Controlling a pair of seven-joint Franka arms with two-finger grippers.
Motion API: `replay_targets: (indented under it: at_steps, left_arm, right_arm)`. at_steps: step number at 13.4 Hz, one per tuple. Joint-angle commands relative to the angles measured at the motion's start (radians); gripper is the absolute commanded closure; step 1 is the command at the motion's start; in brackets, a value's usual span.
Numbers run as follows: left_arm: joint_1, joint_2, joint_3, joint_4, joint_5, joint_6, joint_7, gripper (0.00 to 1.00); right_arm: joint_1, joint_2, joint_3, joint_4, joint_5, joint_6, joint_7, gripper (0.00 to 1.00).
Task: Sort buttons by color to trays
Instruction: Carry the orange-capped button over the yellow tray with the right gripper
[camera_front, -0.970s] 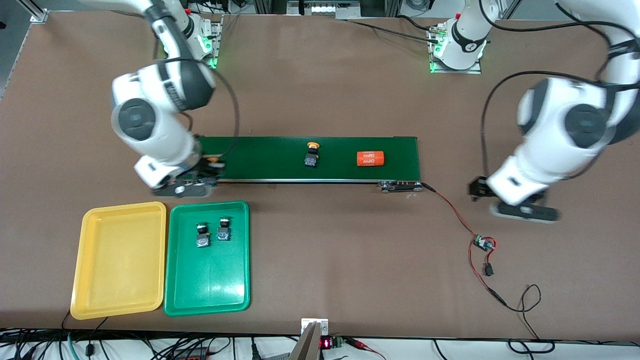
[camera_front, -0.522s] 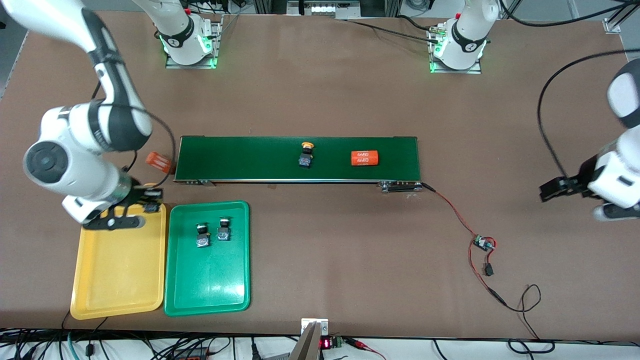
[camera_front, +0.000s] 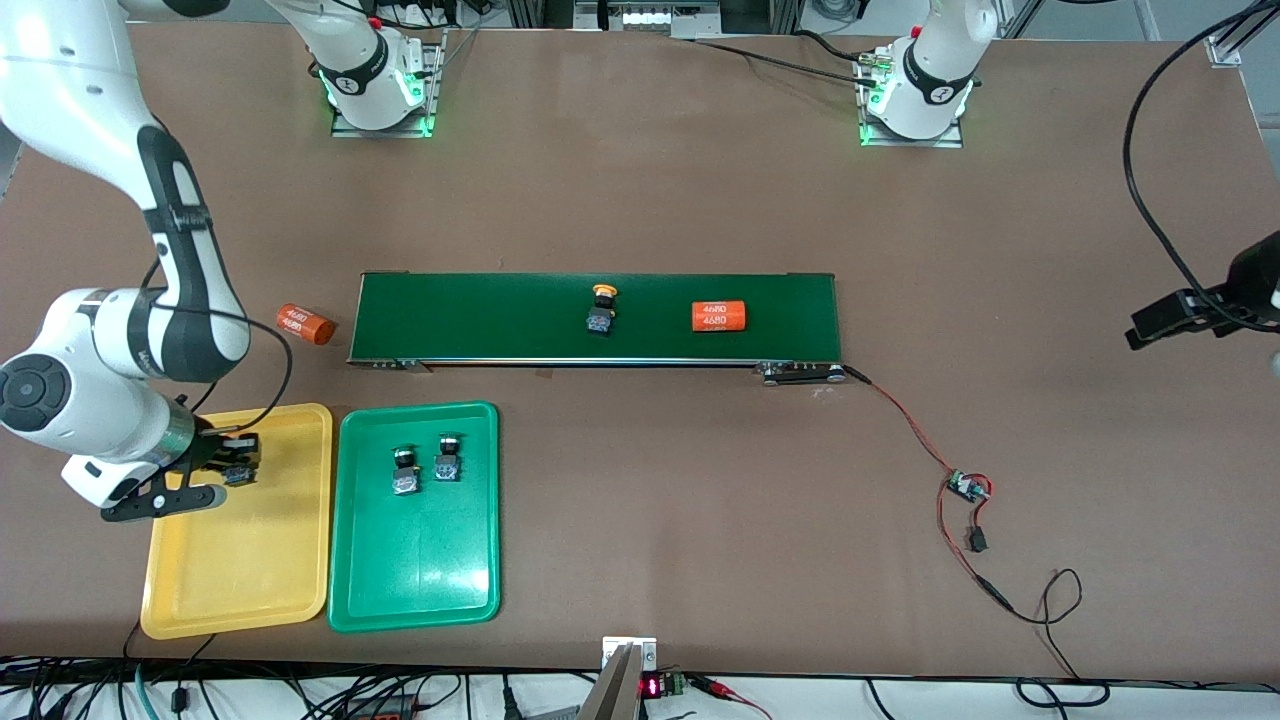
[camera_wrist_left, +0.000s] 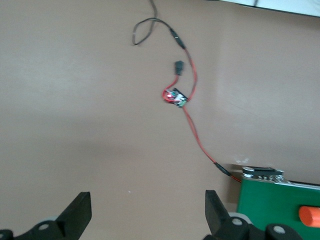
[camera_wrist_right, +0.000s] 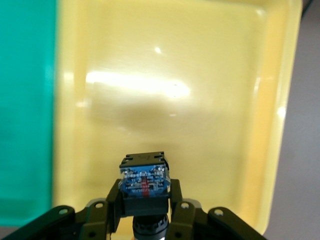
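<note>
right gripper (camera_wrist_right: 145, 207) over the yellow tray (camera_front: 270, 590), clamped on a button (camera_wrist_right: 144, 180) w/ its blue body poking up betw the fingers. left gripper (camera_wrist_left: 145, 215) waits over bare table, jaws wide, nothing in them.

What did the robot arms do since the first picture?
The right gripper carried a button from the conveyor belt to over the yellow tray, fingers shut on it. The left gripper swung out toward its end of the table, open. The belt's yellow button and orange cylinder slid toward the right arm's end. The green tray's two buttons stayed.
</note>
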Motion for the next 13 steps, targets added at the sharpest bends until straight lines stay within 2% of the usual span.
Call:
replay_targets:
  at_steps: [1, 2, 4, 5, 7, 8, 9, 10, 12, 13]
  left_arm:
    - [0.010, -0.047, -0.014, -0.051, -0.019, -0.005, -0.003, 0.00]
    - [0.021, -0.053, -0.012, -0.068, -0.019, -0.007, -0.003, 0.00]
    - [0.036, -0.051, -0.014, -0.064, -0.023, -0.029, 0.012, 0.00]
    - [0.032, -0.045, -0.014, -0.053, -0.022, -0.033, 0.012, 0.00]
    - [0.036, -0.044, -0.014, -0.039, -0.023, -0.024, 0.012, 0.00]
    - [0.042, -0.044, -0.014, -0.030, -0.025, -0.023, 0.012, 0.00]
    - [0.042, -0.045, -0.012, -0.028, -0.039, -0.023, 0.014, 0.00]
    - [0.042, -0.050, -0.014, -0.028, -0.036, -0.034, 0.015, 0.00]
    - [0.038, -0.054, -0.018, -0.032, -0.028, -0.042, 0.011, 0.00]
    - [0.038, -0.056, -0.023, -0.030, -0.026, -0.069, 0.012, 0.00]
  right_arm:
    - [-0.014, 0.063, -0.013, 0.038, -0.012, 0.071, -0.040, 0.89]
    - [-0.021, 0.082, -0.013, 0.038, -0.012, 0.102, -0.042, 0.87]
    - [-0.028, 0.103, -0.013, 0.036, -0.008, 0.131, -0.039, 0.69]
    - [-0.032, 0.109, -0.013, 0.036, -0.008, 0.131, -0.039, 0.69]
    - [-0.037, 0.115, -0.013, 0.036, -0.010, 0.133, -0.042, 0.51]
    - [-0.038, 0.117, -0.013, 0.036, -0.007, 0.133, -0.058, 0.27]
    - [-0.038, 0.116, -0.013, 0.036, -0.008, 0.133, -0.068, 0.23]
    - [-0.035, 0.108, -0.013, 0.038, -0.004, 0.130, -0.065, 0.00]
    - [-0.037, 0.085, -0.010, 0.030, 0.005, 0.104, -0.065, 0.00]
    - [-0.037, 0.067, -0.007, 0.028, 0.007, 0.046, -0.066, 0.00]
